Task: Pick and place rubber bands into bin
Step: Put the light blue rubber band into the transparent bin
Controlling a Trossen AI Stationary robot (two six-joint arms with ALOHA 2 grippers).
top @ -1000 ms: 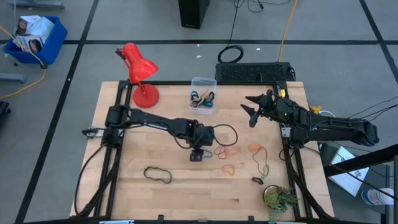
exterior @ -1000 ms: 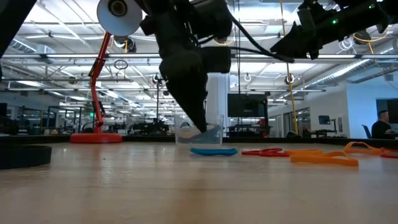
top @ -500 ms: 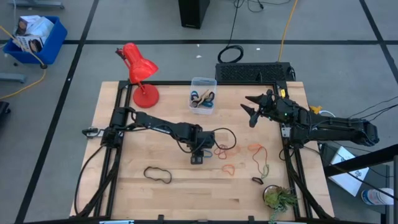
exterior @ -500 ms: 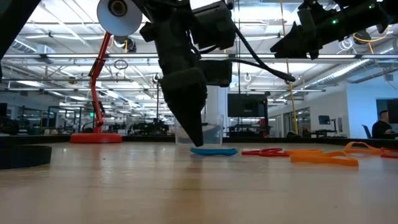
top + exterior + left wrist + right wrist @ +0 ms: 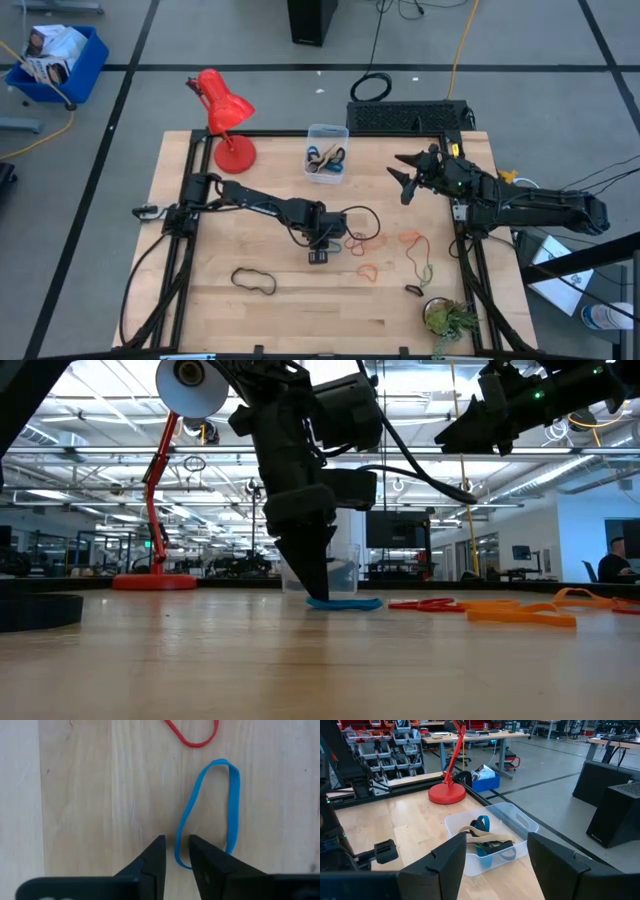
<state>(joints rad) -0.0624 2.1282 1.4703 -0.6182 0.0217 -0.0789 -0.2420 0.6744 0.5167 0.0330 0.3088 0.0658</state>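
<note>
A light wooden table point(image 5: 210, 300) with a red desk lamp point(image 5: 222, 115) stands on a grey floor point(image 5: 520, 40) marked with dark lines, a blue crate point(image 5: 60, 62) off to one side, while behind it stretches a bright hall of ceiling lights point(image 5: 90, 420), shelves point(image 5: 390, 747) and workbenches point(image 5: 470, 736).

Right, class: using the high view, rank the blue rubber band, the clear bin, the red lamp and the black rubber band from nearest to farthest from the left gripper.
1. Blue rubber band, right beside the left gripper.
2. Black rubber band, toward the table's front-left.
3. Clear bin, at the table's back edge.
4. Red lamp, back-left corner.
</note>
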